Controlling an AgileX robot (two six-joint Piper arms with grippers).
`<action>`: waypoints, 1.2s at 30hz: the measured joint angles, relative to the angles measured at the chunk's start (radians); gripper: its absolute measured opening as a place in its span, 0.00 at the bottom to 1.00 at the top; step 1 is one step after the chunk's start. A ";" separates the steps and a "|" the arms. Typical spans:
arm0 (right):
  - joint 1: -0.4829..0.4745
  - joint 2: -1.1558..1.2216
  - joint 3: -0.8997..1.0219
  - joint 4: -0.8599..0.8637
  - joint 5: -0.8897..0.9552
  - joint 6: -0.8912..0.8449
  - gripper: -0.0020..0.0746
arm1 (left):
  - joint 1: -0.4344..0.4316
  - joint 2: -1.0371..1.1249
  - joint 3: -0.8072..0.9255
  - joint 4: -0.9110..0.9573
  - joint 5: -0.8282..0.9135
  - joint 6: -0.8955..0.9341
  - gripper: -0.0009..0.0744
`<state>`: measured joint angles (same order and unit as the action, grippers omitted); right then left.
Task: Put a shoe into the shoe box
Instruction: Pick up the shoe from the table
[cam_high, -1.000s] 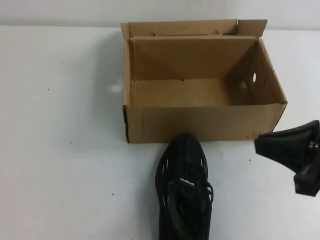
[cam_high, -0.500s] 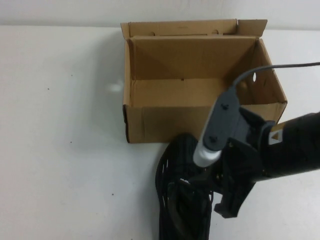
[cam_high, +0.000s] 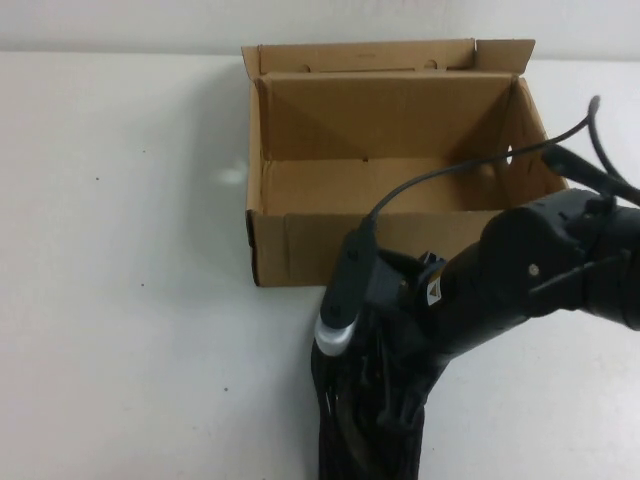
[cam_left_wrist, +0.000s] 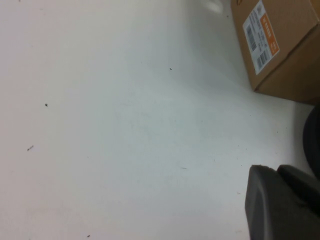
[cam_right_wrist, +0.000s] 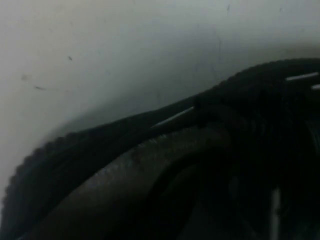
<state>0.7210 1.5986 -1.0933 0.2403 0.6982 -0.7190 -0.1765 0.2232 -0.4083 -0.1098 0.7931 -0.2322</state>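
Note:
The open brown shoe box stands at the back middle of the table, empty inside, with a round hole in its right end wall. The black shoe lies just in front of it, toe towards the box. My right gripper has come in from the right and is down on the shoe's upper, hiding its middle. The lower part of the right wrist view is filled by the shoe's ridged sole and dark upper. My left gripper is shut and empty, low over bare table to the left of the box.
The white table stretches wide to the left of the box and shoe. The right arm's cable arches over the box's front wall. A white label is on the box's end wall.
My right arm has swung in from the right edge, passed over the box's front right corner and come down onto the shoe. The shoe and box have not moved.

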 joint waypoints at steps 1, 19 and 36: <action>0.000 0.014 0.000 -0.010 -0.005 0.002 0.52 | 0.000 0.000 0.000 0.000 0.000 0.000 0.01; 0.001 0.057 -0.011 -0.013 -0.031 0.027 0.04 | 0.000 0.000 0.000 -0.102 0.045 0.073 0.01; 0.001 -0.019 -0.280 0.102 0.204 0.544 0.03 | 0.000 0.000 -0.055 -0.678 0.010 0.996 0.53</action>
<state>0.7217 1.5797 -1.3734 0.3426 0.9017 -0.1746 -0.1765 0.2232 -0.4637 -0.7874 0.8033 0.7637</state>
